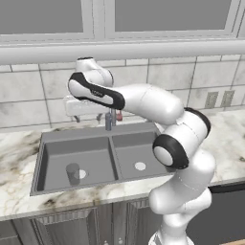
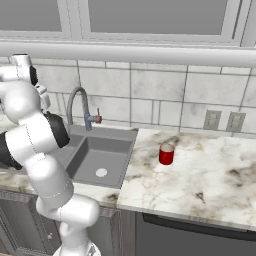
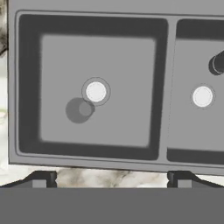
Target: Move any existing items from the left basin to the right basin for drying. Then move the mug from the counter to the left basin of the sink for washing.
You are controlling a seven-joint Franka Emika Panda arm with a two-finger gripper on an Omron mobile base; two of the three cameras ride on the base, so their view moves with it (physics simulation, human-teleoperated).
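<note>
From my right base camera: red mug [image 2: 166, 154], upright on the marble counter [image 2: 200, 175], well right of the sink [image 2: 127, 150]. One dark-grey basin [image 2: 87, 155] with pale round drain [image 2: 101, 172]. Arched grey faucet [image 2: 77, 107], red handle [image 2: 98, 119]. Two wall outlets [image 2: 223, 120] on tiled backsplash. My white arm [image 2: 35, 150] occupies the left.

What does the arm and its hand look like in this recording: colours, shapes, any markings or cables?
The arm is glossy white, built of rounded, bulbous segments with dark bands and round dark caps at the joints. No cables show, and no markings are legible. The hand shows two small dark finger tips, blocky and squared.
</note>
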